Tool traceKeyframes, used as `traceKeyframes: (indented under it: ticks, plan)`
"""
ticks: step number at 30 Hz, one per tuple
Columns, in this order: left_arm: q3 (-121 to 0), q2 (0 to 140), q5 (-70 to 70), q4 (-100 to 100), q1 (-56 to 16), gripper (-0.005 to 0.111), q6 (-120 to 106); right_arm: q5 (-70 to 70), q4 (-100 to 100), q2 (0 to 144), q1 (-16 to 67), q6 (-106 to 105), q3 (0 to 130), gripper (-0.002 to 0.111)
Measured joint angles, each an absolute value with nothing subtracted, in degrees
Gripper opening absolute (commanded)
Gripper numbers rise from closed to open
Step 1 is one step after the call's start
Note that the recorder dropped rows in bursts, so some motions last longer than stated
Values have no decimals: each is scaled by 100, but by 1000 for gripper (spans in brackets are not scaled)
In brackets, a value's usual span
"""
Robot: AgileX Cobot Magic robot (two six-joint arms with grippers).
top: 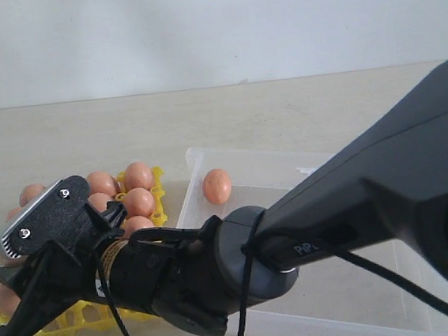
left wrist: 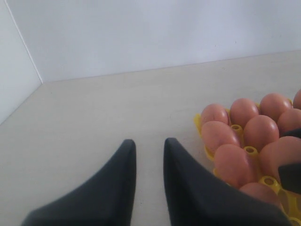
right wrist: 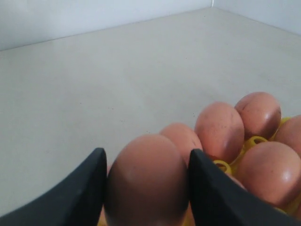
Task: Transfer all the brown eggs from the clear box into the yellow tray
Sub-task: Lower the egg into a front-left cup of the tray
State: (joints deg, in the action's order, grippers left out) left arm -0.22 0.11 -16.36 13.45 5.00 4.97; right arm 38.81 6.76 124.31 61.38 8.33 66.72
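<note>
smooth oval eggs (top: 139,201): pinkish-brown, some faintly dark-speckled | square plastic lattice tray (left wrist: 250,150): bright yellow | shallow transparent plastic box (top: 341,308): colourless, see-through | flat tabletop (top: 282,115): pale beige, faint streaks | far wall (top: 195,28): plain white | left gripper (left wrist: 148,141), right gripper (right wrist: 146,151): matt black | right robot arm shell (top: 384,176): dark grey, small pale lettering

Exterior high and near, wrist views low, sharing yellow tray (top: 160,194)
</note>
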Motion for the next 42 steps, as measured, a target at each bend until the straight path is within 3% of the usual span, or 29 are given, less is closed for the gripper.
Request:
traceKeyframes:
  ticks: [38, 41, 42]
  plan:
    - [-22, 11, -1636, 1345, 500, 22, 497, 3502, 753, 12466, 6070, 997, 6672, 0]
    - [-22, 11, -1636, 1345, 500, 22, 497, 3502, 985, 12466, 6070, 1183, 6672, 16]
    - [-22, 11, -1636, 1345, 500, 22, 497, 3502, 1006, 12466, 6070, 1248, 6672, 34]
